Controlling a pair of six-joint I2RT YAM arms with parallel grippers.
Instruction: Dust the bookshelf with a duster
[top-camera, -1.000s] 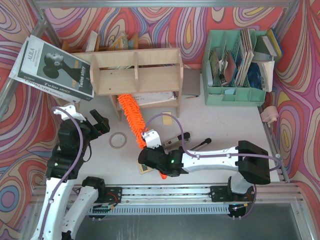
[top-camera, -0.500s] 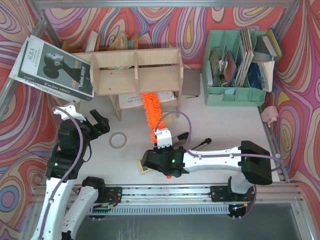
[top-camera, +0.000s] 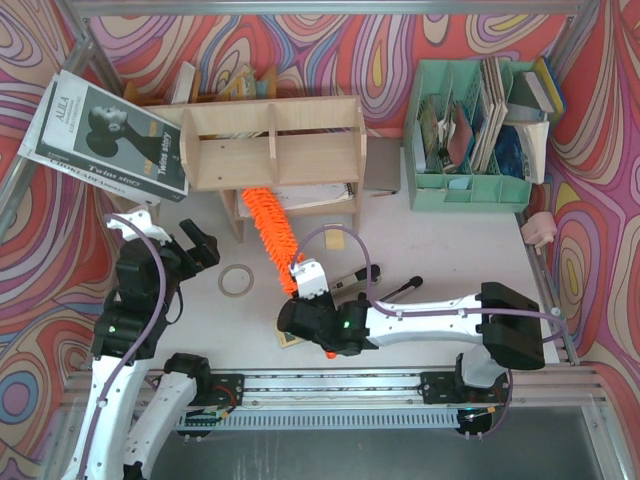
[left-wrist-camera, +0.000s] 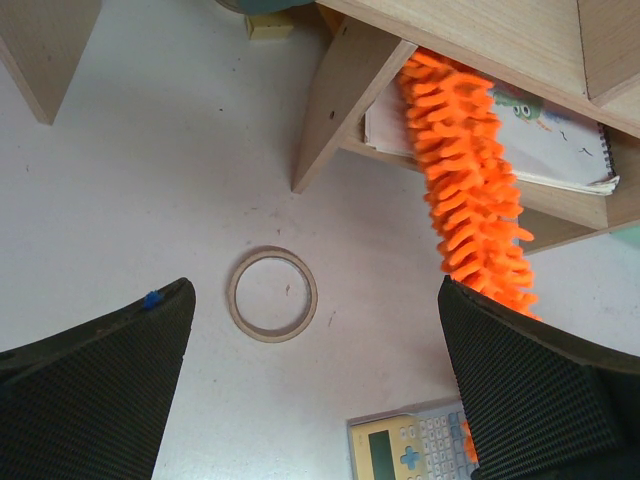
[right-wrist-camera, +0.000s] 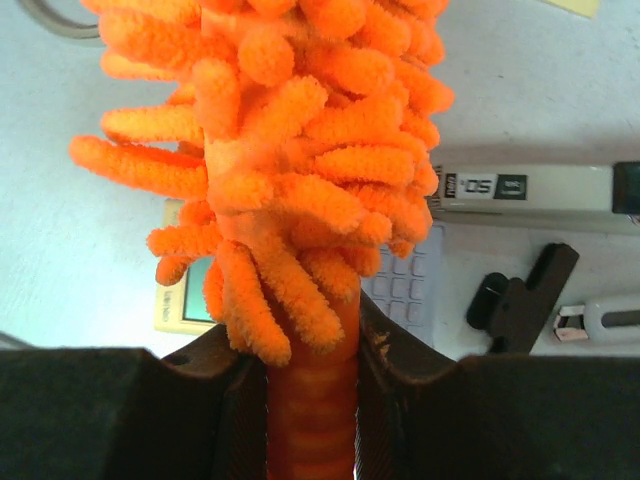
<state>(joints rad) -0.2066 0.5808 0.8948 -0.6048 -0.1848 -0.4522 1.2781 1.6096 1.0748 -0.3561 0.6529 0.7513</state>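
Diagonally, duster (top-camera: 268, 225) tip up-left inside bookshelf (top-camera: 270, 115), handle in tight right jaws; left jaws wide.

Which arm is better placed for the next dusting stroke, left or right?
Right: the right tool is shut on the duster, its brush inside the lower tier of the bookshelf. The left tool is open and empty.

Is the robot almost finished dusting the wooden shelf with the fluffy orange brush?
Not finished, I think. Done: the right fingers are shut on the handle of the duster, so it is picked up. In hand: its fluffy end pokes into the lower tier of the bookshelf, over a notebook. Left: probably the upper tier and top, though dust is too small to see. The left fingers hang open, holding nothing.
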